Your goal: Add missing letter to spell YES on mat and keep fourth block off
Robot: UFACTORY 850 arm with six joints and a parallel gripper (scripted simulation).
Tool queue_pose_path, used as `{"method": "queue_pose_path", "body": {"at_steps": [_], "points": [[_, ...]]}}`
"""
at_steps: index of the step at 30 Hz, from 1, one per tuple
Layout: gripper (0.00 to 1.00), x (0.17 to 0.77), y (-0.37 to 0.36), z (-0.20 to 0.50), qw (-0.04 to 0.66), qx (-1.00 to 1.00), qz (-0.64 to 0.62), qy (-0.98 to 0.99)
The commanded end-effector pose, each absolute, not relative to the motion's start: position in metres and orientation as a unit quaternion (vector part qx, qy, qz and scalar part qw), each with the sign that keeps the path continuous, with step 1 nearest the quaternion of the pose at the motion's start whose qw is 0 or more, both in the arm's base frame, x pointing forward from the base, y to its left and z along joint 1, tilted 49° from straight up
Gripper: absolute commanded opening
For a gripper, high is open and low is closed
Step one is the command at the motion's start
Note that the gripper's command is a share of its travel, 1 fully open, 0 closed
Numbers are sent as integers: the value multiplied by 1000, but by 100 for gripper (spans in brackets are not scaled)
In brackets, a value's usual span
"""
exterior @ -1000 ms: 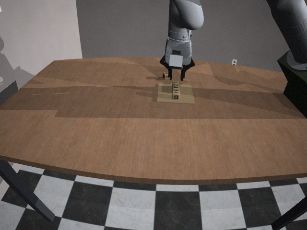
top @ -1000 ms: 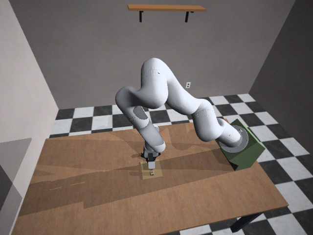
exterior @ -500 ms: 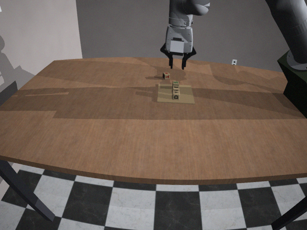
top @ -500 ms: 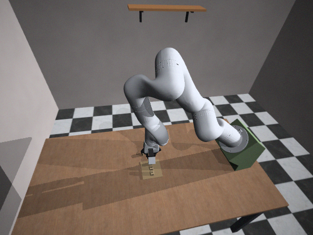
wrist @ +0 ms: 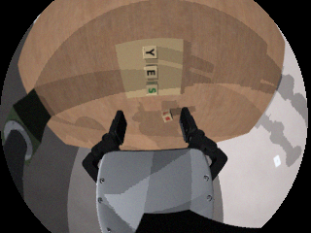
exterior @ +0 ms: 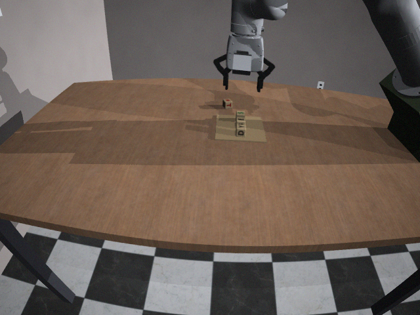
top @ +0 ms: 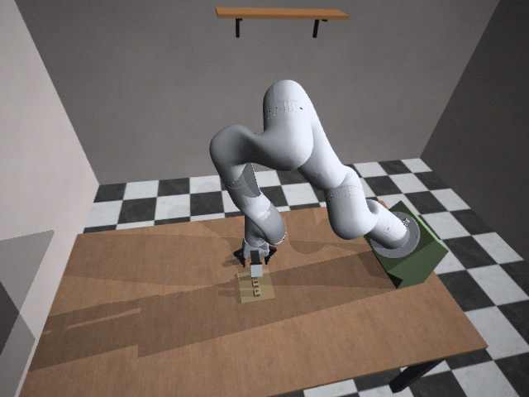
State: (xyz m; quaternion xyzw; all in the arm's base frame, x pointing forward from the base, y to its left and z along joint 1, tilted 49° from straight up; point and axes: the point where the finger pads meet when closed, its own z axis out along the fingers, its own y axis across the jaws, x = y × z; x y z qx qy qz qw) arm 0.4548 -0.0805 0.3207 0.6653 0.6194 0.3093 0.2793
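Note:
A tan mat (exterior: 225, 131) (wrist: 170, 65) (top: 268, 294) lies on the table. Three wooden blocks stand on it in a close straight row. In the wrist view their tops read Y (wrist: 150, 52), E (wrist: 151, 73) and S (wrist: 151, 89). In the exterior view the S block (exterior: 240, 113) is farthest, the E block (exterior: 240, 122) in the middle and the Y block (exterior: 240, 131) nearest. A fourth block (exterior: 227, 103) (wrist: 167, 116) with a red letter lies on the bare table beyond the mat. My gripper (exterior: 242, 88) (wrist: 152, 116) (top: 255, 261) is open and empty, well above the table beyond the S end.
The wooden table (exterior: 135, 186) (top: 149, 341) carries the arm's green base (top: 412, 262) (exterior: 403, 111) at one corner. A wall shelf (top: 282, 13) hangs high behind. The floor is checkered.

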Motion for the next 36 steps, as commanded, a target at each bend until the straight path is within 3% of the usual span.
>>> {"method": "queue_pose_path", "body": {"at_steps": [1, 36], "points": [[100, 455, -81, 321, 280, 665, 310, 619], [100, 406, -81, 363, 280, 665, 310, 619]]}}
